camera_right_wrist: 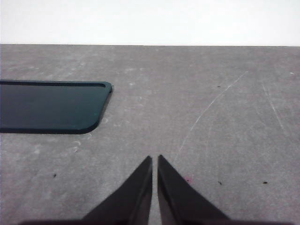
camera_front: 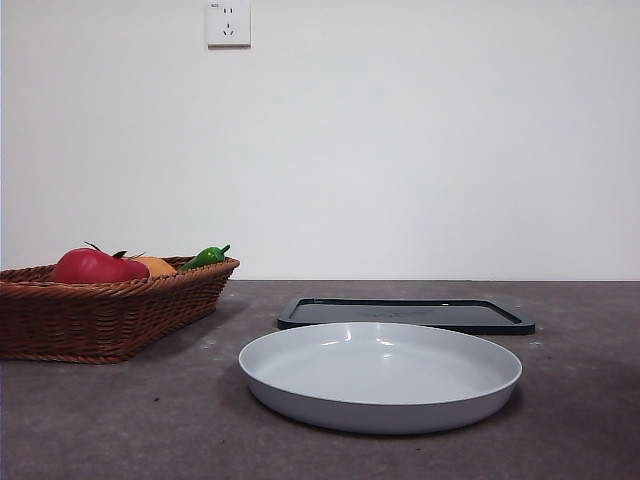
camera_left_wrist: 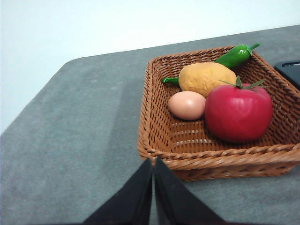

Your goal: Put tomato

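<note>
On the table's 9 o'clock side in the front view sits a brown wicker basket (camera_front: pixel 110 315), and the tomato (camera_front: pixel 92 267) is inside it, red top showing over the rim. Left wrist view gives the better look: tomato (camera_left_wrist: pixel 238 113) rests on the basket (camera_left_wrist: pixel 154 136) floor, green calyx up. A pale pink egg is touching it or just beside it; can't tell which. A lumpy orange-yellow fruit (camera_left_wrist: pixel 206 78) sits just behind both, and a green pepper (camera_left_wrist: pixel 236 56) lies behind that, near the far corner.

Left gripper (camera_left_wrist: pixel 153 164): jaws pressed together, nothing between them, hanging over bare grey table (camera_left_wrist: pixel 70 140) just short of the basket's near rim. Not touching the basket.

Right gripper (camera_right_wrist: pixel 154 161): jaws likewise together with only a thin slit, empty, over bare table (camera_right_wrist: pixel 211 93), a black flat tray (camera_right_wrist: pixel 49 107) at its 10 o'clock.

Front view, centre to 3 o'clock: a shallow grey plate (camera_front: pixel 380 375), with the black tray (camera_front: pixel 405 314) directly behind it. Neither arm shows in that view. White wall socket (camera_front: pixel 228 22) at 12 o'clock on the wall.
</note>
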You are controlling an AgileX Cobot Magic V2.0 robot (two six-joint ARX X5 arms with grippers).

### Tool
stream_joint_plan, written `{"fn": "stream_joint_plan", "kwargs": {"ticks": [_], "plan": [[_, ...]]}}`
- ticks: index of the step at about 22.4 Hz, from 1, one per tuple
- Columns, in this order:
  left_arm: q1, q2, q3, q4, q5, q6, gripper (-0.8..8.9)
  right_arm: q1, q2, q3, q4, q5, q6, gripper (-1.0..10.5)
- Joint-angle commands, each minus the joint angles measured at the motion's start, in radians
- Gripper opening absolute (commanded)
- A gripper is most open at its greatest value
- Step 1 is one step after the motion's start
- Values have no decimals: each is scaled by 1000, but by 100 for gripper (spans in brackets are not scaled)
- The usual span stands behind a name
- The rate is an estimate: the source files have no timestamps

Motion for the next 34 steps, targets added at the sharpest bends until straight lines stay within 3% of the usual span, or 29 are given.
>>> {"fn": "stream_joint_plan", "kwargs": {"ticks": [1, 5, 8, 11, 20, 34], "plan": [[2, -1, -21, -9, -2, -145, 8, -1, -3, -5, 9, -17, 49, 8], [2, -1, -21, -9, -2, -328, 8, -1, -3, -4, 8, -116, 142, 8], [2, -1, -20, -10, -2, -445, 7, -1, -3, -2, 13, -121, 150, 8], [2, -1, -20, -9, -2, -506, 8, -1, -3, -2, 12, -119, 201, 8], [2, -1, -3, -42, -2, -610, 8, -1, -3, 0, 9, -126, 301, 8], [2, 27, 162, -169, 13, -616, 10, -1, 55, 190, -44, -151, 313, 8]]}}
